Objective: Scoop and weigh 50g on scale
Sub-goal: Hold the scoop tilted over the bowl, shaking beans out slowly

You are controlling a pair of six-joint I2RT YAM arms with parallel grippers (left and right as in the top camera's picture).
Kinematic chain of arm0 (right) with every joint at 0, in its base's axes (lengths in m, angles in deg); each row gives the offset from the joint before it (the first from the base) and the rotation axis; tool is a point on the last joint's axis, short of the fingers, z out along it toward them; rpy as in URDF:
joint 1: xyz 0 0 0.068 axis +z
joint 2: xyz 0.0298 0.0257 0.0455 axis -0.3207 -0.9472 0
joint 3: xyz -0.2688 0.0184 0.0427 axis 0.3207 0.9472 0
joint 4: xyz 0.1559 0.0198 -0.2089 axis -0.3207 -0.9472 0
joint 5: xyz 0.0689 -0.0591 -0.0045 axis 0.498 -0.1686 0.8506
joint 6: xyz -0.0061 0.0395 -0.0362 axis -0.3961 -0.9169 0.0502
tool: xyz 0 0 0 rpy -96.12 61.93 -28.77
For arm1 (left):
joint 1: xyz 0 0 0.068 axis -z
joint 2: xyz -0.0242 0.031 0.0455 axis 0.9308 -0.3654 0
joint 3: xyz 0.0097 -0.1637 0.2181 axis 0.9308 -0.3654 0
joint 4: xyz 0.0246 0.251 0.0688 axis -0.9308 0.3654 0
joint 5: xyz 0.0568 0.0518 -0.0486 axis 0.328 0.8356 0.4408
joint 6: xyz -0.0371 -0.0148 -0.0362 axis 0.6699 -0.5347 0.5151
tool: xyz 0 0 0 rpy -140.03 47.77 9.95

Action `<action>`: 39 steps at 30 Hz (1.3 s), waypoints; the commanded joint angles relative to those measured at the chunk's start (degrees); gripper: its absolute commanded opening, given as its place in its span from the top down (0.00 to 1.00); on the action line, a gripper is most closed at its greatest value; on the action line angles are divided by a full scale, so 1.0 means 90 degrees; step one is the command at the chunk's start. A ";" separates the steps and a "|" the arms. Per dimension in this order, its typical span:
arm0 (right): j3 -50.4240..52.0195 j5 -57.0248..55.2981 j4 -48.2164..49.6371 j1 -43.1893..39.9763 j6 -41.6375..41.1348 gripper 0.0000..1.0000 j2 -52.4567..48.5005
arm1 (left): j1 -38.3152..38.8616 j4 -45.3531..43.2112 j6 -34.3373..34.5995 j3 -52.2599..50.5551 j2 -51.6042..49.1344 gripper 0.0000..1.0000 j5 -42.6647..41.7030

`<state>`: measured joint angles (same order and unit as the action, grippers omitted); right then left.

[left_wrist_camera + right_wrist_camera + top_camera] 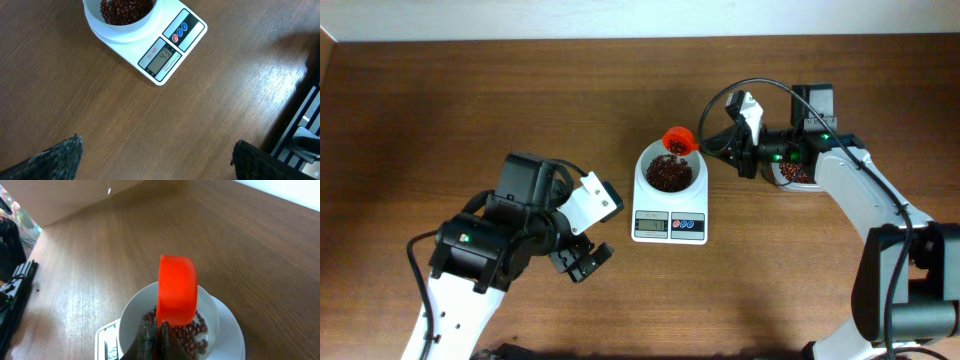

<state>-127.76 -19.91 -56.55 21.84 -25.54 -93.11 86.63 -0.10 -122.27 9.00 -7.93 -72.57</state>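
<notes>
The white scale (669, 226) stands mid-table with its round white bowl (646, 180) on top. Dark red-brown beans (667, 175) lie in the bowl. My right gripper (708, 146) is shut on the handle of an orange scoop (678, 140), and the cup hangs tipped over the bowl's far rim. In the right wrist view the scoop (177, 290) hangs mouth-up above the beans (192, 332), with the gripper (157, 332) closed below it. My left gripper (584, 260) is open and empty, front-left of the scale. The left wrist view shows the gripper (156, 152) wide over bare wood, short of the scale (167, 52).
A clear tub of beans (798, 174) sits at the right, partly hidden under my right wrist. A black cable (760, 88) arcs above that arm. A dark slatted object (300, 125) shows at the right edge of the left wrist view.
</notes>
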 commanded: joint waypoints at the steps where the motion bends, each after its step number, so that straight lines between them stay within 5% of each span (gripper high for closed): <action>1: 0.0039 -0.0124 0.0002 0.0024 0.0175 0.96 -0.0107 | -0.0027 0.0005 0.0085 0.0112 0.0070 0.01 -0.0022; 10: 0.0039 0.0947 0.0277 0.0032 0.0104 0.96 -0.0170 | -0.0027 0.0005 0.0085 0.0112 0.0070 0.01 -0.0022; 13: 0.0039 -0.0046 0.0165 0.0032 0.0100 0.96 -0.0260 | -0.0027 0.0005 0.0085 0.0112 0.0070 0.01 -0.0022; 16: 0.0039 0.0831 0.0243 0.0027 -0.0036 0.96 -0.0257 | -0.0027 0.0005 0.0085 0.0112 0.0070 0.01 -0.0022; 20: 0.0041 -0.0044 0.0172 0.0056 -0.0121 0.96 -0.0333 | -0.0027 0.0005 0.0085 0.0112 0.0070 0.01 -0.0022; 23: 0.0034 0.0668 0.0347 0.0068 -0.0146 0.96 -0.0301 | -0.0027 0.0005 0.0085 0.0112 0.0070 0.01 -0.0022; 25: 0.0041 -0.0270 0.0282 0.0109 -0.0143 0.96 -0.0345 | -0.0027 0.0005 0.0085 0.0112 0.0070 0.01 -0.0022; 28: 0.0034 0.0894 0.0498 0.0102 -0.0296 0.96 -0.0294 | -0.0027 0.0005 0.0085 0.0112 0.0070 0.01 -0.0022; 31: 0.0036 -0.0153 0.0466 0.0112 -0.0182 0.96 -0.0342 | -0.0027 0.0005 0.0085 0.0112 0.0070 0.01 -0.0022; 33: 0.0034 0.0687 0.0481 0.0066 -0.0194 0.96 -0.0318 | -0.0027 0.0005 0.0085 0.0112 0.0070 0.01 -0.0022; 39: 0.0036 0.0418 0.0449 0.0073 -0.0180 0.96 -0.0318 | -0.0027 0.0005 0.0085 0.0112 0.0070 0.01 -0.0022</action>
<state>-127.69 -17.37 -52.48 22.39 -27.44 -95.45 86.63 -0.10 -122.27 9.00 -7.93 -72.57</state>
